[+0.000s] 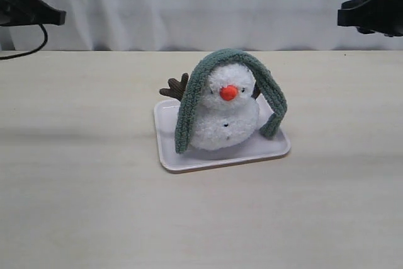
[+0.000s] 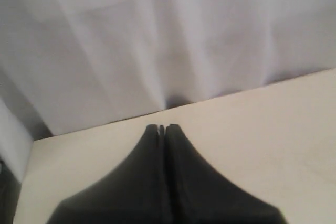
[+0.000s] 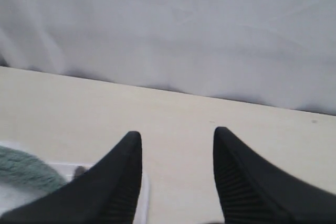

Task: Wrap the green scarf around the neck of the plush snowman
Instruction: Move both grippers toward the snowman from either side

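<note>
The plush snowman (image 1: pixel 223 114) sits on a white tray (image 1: pixel 208 159) in the middle of the table, orange nose facing the camera. The green scarf (image 1: pixel 189 108) lies draped over the top of its head, both ends hanging down to the tray on either side; its neck is not wrapped. My left gripper (image 2: pixel 161 128) is shut with nothing in it, raised at the far left over bare table. My right gripper (image 3: pixel 177 135) is open and empty, high at the far right. The right wrist view catches a bit of scarf (image 3: pixel 23 169) and tray (image 3: pixel 144 192) at its edge.
A brown twig arm (image 1: pixel 175 88) sticks out behind the snowman on the left. A white curtain (image 1: pixel 201 4) hangs along the table's back edge. A black cable (image 1: pixel 28 48) loops by the left arm.
</note>
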You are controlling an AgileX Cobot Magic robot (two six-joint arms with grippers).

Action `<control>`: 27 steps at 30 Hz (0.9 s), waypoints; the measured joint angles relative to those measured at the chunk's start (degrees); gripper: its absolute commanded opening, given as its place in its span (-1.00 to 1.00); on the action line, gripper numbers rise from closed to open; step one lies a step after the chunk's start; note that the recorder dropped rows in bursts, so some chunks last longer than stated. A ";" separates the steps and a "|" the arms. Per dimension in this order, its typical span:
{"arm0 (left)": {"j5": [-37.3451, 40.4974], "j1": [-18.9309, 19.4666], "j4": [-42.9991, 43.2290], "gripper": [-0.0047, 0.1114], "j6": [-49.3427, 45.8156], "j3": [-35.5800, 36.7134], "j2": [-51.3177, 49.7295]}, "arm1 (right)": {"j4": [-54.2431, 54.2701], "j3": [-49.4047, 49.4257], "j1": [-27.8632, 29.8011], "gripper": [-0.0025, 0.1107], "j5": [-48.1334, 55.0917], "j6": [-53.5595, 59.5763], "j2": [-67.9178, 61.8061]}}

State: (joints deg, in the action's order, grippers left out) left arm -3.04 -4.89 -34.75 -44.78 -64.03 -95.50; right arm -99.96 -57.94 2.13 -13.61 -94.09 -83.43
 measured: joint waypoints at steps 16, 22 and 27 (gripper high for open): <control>-41.75 1.15 -39.32 -0.92 -71.12 1.45 -2.07 | 0.00 1.38 0.00 -0.36 -4.41 -1.35 0.87; -24.59 2.24 -62.12 -0.92 -75.85 1.27 -0.69 | 0.00 1.38 0.00 -0.36 -5.06 -3.37 0.87; 6.83 2.39 -64.95 -0.92 -72.24 5.86 -0.72 | 0.00 1.38 0.00 -0.36 -6.11 -4.04 0.87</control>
State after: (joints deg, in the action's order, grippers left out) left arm 3.79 -2.50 -99.69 -117.01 -58.17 -96.22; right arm -99.96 -56.56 2.13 -19.73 -98.13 -82.57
